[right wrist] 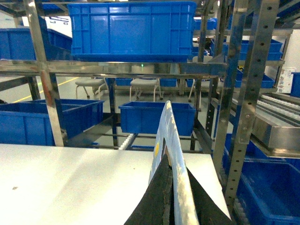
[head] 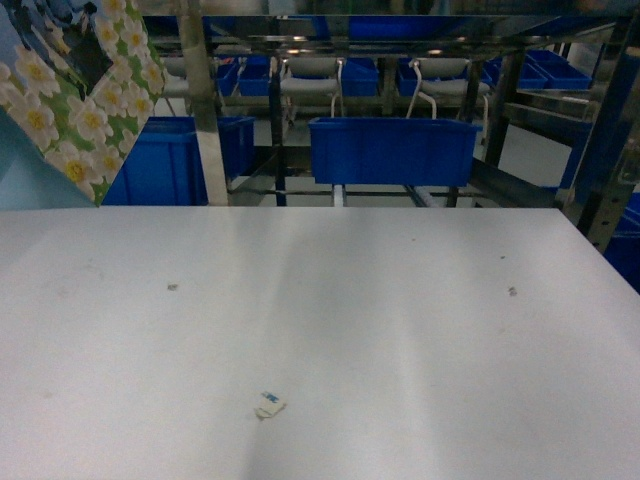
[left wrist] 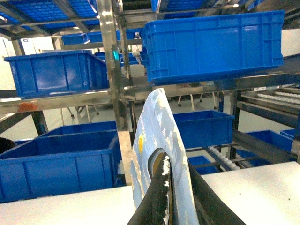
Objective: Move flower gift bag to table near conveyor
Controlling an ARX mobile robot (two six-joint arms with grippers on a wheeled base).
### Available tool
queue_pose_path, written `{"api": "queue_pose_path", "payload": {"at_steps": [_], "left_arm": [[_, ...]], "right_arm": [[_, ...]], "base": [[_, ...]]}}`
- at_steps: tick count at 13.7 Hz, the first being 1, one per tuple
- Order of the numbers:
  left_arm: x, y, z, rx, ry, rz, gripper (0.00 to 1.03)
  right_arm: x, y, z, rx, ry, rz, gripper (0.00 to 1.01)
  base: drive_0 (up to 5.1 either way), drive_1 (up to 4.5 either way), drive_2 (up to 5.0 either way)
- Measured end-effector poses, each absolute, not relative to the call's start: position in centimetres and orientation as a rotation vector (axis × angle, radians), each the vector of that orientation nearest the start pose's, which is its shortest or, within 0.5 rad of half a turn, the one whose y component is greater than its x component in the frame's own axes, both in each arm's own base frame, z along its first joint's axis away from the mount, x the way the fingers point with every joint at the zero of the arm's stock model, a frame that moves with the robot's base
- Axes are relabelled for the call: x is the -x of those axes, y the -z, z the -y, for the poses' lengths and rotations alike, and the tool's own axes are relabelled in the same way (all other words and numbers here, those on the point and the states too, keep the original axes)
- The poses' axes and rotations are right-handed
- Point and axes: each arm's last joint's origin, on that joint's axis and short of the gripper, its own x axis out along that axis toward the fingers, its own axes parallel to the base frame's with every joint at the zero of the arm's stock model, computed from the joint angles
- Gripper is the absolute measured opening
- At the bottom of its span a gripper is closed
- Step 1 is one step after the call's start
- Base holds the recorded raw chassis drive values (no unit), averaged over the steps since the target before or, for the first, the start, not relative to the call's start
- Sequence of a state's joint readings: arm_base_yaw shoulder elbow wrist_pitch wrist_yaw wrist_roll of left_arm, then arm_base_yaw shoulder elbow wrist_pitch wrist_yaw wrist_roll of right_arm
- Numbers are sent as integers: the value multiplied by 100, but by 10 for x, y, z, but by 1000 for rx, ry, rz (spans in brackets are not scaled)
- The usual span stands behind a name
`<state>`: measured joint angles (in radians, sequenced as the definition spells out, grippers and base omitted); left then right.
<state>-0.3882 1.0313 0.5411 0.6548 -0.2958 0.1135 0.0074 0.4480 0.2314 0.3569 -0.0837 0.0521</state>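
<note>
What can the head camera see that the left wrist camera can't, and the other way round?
Only the head view shows the white-and-yellow flower print on the flower gift bag, the broad spread of the table and a paper scrap lying on it. Only the left wrist view shows the left fingers clamped on the bag's thin edge, and the conveyor rollers. Both show the bag, the white table, blue bins and the steel rack.
</note>
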Motion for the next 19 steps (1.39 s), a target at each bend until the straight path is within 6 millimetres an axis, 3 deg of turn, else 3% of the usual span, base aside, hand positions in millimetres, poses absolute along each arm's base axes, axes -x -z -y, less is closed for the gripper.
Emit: {"api": "queue_pose_path", "payload": {"at_steps": [6,16,19], "left_arm": [[-210,-283,76,-59,72,156,3],[-210,-281,77,-62,84,149,3],[-211,-281,77,-62,82,150,3]], "right_arm": [[-130,-237,-4,-46,-101,134,2],[-130,-237,-3,-47,-97,133,2],[-130,-236,-3,-47,-97,135,2]], "base": [[-487,250,250],[-6,406,-418],[0,0,0]]}}
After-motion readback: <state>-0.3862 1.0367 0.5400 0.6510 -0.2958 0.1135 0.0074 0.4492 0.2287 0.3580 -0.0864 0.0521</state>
